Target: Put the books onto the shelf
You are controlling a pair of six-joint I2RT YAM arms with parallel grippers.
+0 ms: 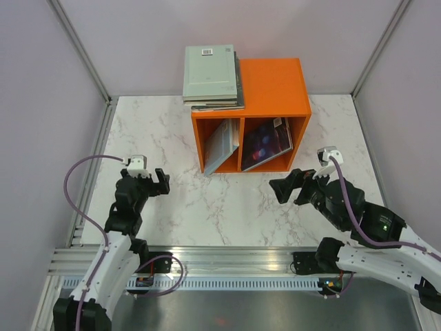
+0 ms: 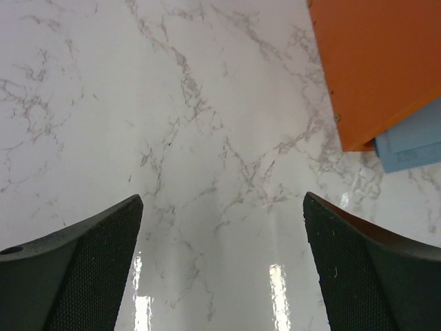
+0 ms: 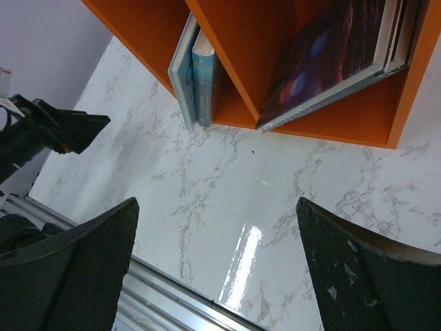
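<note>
The orange shelf (image 1: 275, 86) stands at the back middle of the marble table. A stack of pale grey-green books (image 1: 211, 74) lies flat on its top left corner. Light blue books (image 1: 222, 143) lean in the left cubby, their spines (image 3: 196, 72) showing in the right wrist view. A dark blue-purple book (image 1: 265, 141) leans in the right cubby, and its cover (image 3: 324, 58) faces the right wrist camera. My left gripper (image 1: 160, 182) is open over bare marble, left of the shelf (image 2: 375, 62). My right gripper (image 1: 289, 187) is open in front of the shelf (image 3: 238, 48), holding nothing.
An aluminium rail (image 1: 227, 258) runs along the near table edge between the arm bases. Grey walls close off the left, right and back. A light blue book corner (image 2: 413, 141) pokes out beside the shelf's side in the left wrist view.
</note>
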